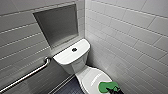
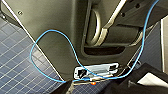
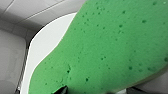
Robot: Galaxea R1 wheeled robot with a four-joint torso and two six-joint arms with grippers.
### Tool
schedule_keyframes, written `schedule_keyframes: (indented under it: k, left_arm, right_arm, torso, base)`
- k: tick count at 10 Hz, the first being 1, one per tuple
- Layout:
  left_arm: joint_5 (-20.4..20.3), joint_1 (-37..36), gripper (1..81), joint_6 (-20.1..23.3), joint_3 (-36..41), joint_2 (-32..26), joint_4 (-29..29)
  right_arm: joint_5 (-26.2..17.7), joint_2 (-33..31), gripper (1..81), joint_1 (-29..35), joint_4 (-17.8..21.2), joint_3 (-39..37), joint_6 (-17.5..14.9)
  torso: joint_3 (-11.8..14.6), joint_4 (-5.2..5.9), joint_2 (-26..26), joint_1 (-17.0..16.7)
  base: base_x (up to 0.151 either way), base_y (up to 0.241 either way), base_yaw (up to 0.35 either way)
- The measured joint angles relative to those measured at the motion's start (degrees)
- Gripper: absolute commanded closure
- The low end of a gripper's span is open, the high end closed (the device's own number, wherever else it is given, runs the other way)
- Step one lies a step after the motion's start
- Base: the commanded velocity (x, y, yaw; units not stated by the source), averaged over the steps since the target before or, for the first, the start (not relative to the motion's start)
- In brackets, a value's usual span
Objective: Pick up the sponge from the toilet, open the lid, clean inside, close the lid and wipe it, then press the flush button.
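The white toilet [image 1: 75, 56] stands in the corner with its lid [image 1: 90, 78] down. On the lid's near right part lies the bright green sponge [image 1: 107, 86]. My right gripper [image 1: 113, 90] is a dark shape right at the sponge's near edge, with its jaws wide and the sponge flat on the lid. The right wrist view has the sponge [image 3: 107, 50] very close, the white lid [image 3: 46, 47] beside it and a dark fingertip [image 3: 63, 89] at the sponge's edge. The round dark flush button [image 1: 74, 49] sits in the cistern top.
White tiled walls close in on both sides of the toilet. A metal grab bar [image 1: 27, 75] runs along the left wall below a recessed niche [image 1: 58, 23]. The left wrist view looks at my own dark body, a blue cable [image 2: 50, 32] and dark tiled floor [image 2: 15, 65].
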Motion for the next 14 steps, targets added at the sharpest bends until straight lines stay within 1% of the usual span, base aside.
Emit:
schedule_keyframes:
  k: [2, 3, 4, 7, 9, 11, 14]
  left_arm:
    - [0.00, 0.43, 1.0, 0.00, 0.01, 0.00, 0.00]
    - [0.02, 0.78, 1.0, 0.00, 0.01, -0.02, 0.00]
    - [0.05, 0.78, 1.0, 0.00, 0.11, 0.00, 0.00]
    - [0.02, 0.74, 1.0, 0.02, 0.28, 0.00, 0.02]
    - [0.00, 0.74, 1.0, 0.05, 0.28, 0.39, 0.02]
    - [-0.28, 0.37, 1.0, 0.05, 0.67, 0.77, 0.04]
    - [-0.22, -1.18, 1.0, 0.06, 2.38, 0.72, 0.04]
  right_arm:
    - [0.33, 1.18, 1.0, 0.20, -0.11, -2.43, 0.00]
    - [0.38, 1.37, 81.1, 0.22, -0.40, -2.76, -0.46]
    - [1.10, 1.84, 81.1, 0.27, -0.16, -2.95, 0.39]
    - [1.48, 1.84, 81.1, 0.24, -0.21, -3.24, 0.39]
    - [1.49, 0.90, 81.1, 0.30, -1.71, -2.11, 0.45]
    - [0.54, -2.60, 81.1, 0.61, -2.94, 3.18, 0.44]
    - [-1.85, -11.42, 81.1, 0.50, -4.18, 17.87, 0.44]
  torso:
    - [0.00, 0.00, 0.00, 0.00]
    - [0.00, 0.00, 0.00, 0.00]
    - [0.00, 0.00, 0.00, 0.00]
    - [0.00, 0.00, 0.00, 0.00]
    - [0.00, 0.00, 0.00, 0.00]
    - [0.00, 0.00, 0.00, 0.00]
    - [0.00, 0.00, 0.00, 0.02]
  base:
    - [0.000, 0.000, 0.000]
    - [0.000, 0.000, 0.000]
    - [0.000, 0.000, 0.000]
    - [0.000, 0.000, 0.000]
    - [0.000, 0.000, 0.000]
    - [0.000, 0.000, 0.000]
    - [0.000, 0.000, 0.000]
